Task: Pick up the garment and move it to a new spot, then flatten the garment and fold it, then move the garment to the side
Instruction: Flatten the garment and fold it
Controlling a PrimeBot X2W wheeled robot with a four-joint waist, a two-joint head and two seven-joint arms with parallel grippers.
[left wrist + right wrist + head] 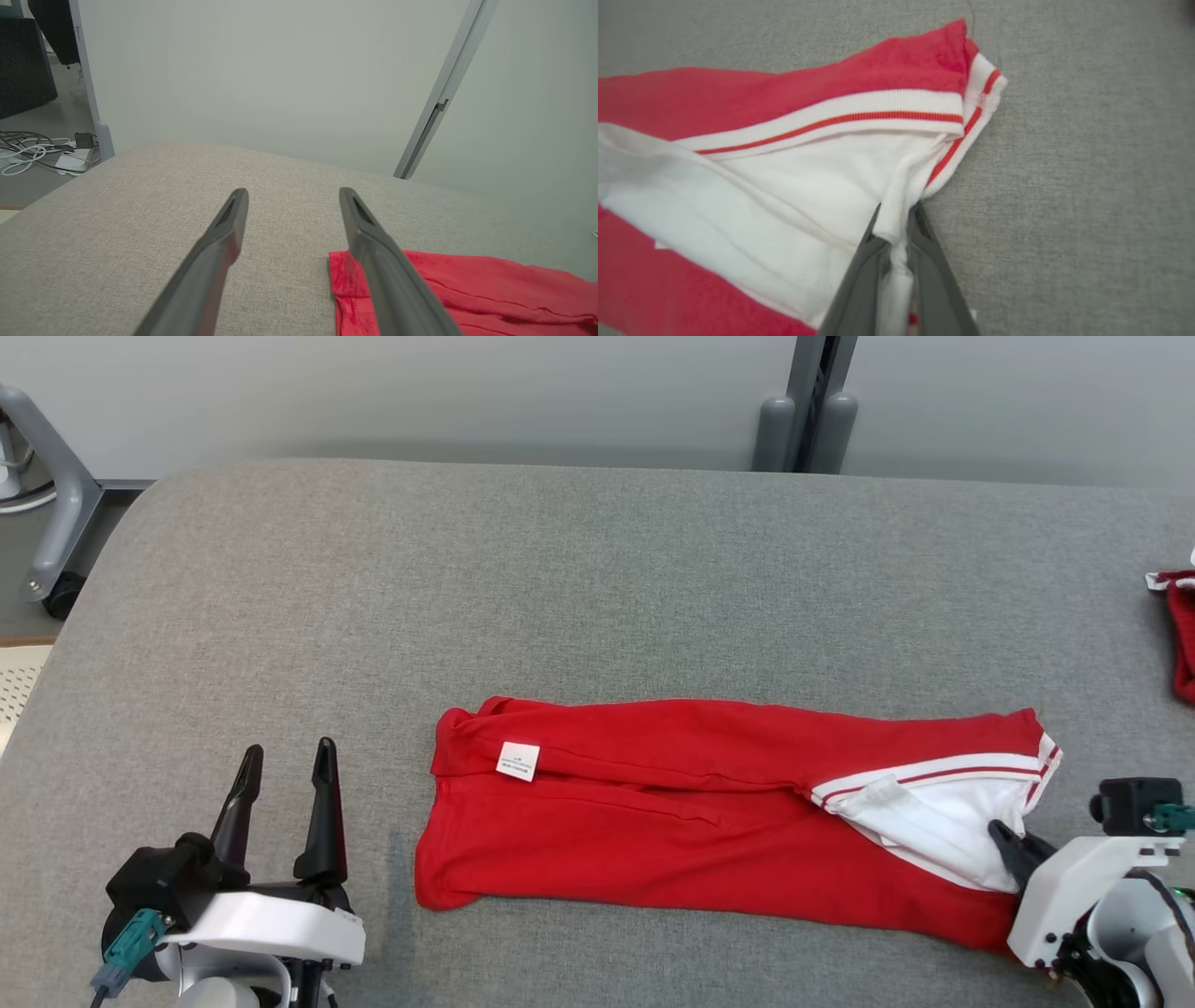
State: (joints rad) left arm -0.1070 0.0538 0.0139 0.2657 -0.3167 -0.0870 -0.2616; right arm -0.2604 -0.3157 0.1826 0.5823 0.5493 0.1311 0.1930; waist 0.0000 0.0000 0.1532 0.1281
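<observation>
Pinched shut with the right gripper on a raised ridge of white fabric, both dark fingers pressed close against it. Took that hold at the edge of the garment, just beside its white trim with the thin red stripe. Placed, in the head view, at the lower right, with the right gripper on the right-hand end of the garment.

Found the garment lying long and narrow, left to right, across the near middle of the grey padded table, red side out, with white inner cloth showing at the gripped end and a small white tag near the left end.

Held the left gripper spread wide and empty, over bare table near the garment's left end but apart from it.

Noted a second red cloth at the table's far right edge, well apart.

Judged as the folding step, with the garment already flat and its right end in the grip. Likely called next for lifting that end and carrying it leftward, low and level, toward the tag. Judged a risk of raising the white inner layer alone, given so thin a pinch.
</observation>
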